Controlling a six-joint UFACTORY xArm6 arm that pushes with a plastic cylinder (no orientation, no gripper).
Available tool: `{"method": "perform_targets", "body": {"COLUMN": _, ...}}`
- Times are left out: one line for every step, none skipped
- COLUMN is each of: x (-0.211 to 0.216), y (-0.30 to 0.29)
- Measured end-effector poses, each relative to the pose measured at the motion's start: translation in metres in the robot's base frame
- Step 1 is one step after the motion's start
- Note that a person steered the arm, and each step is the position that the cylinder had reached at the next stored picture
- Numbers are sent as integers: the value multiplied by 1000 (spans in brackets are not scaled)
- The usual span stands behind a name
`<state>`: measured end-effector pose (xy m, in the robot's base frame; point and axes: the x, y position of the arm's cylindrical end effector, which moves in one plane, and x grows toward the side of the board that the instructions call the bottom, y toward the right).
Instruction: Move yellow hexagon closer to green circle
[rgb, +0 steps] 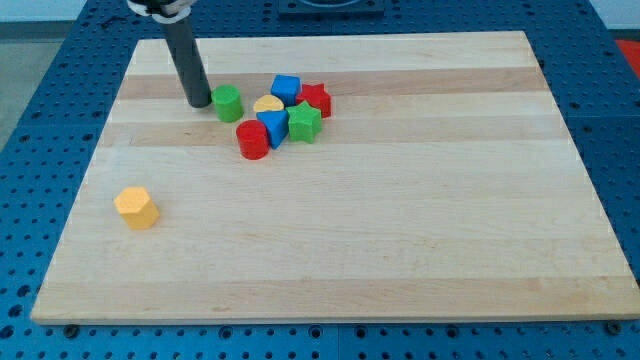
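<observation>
The yellow hexagon (136, 207) lies alone near the board's left edge, well toward the view's bottom. The green circle (228, 102) stands near the view's top, left of a cluster of blocks. My tip (199, 103) rests on the board just left of the green circle, very close to it or touching it. The yellow hexagon is far below and left of my tip.
A cluster right of the green circle holds a blue block (286, 88), a red block (316, 99), a yellow heart (267, 104), a green star (304, 123), another blue block (273, 127) and a red cylinder (252, 140). The wooden board (400, 250) sits on a blue perforated table.
</observation>
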<state>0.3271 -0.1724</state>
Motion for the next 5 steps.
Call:
{"method": "perform_targets", "body": {"x": 0, "y": 19}}
{"method": "perform_targets", "body": {"x": -1, "y": 22}}
{"method": "perform_targets", "body": {"x": 14, "y": -5}}
{"method": "perform_targets", "body": {"x": 58, "y": -53}}
{"method": "perform_targets", "body": {"x": 115, "y": -104}}
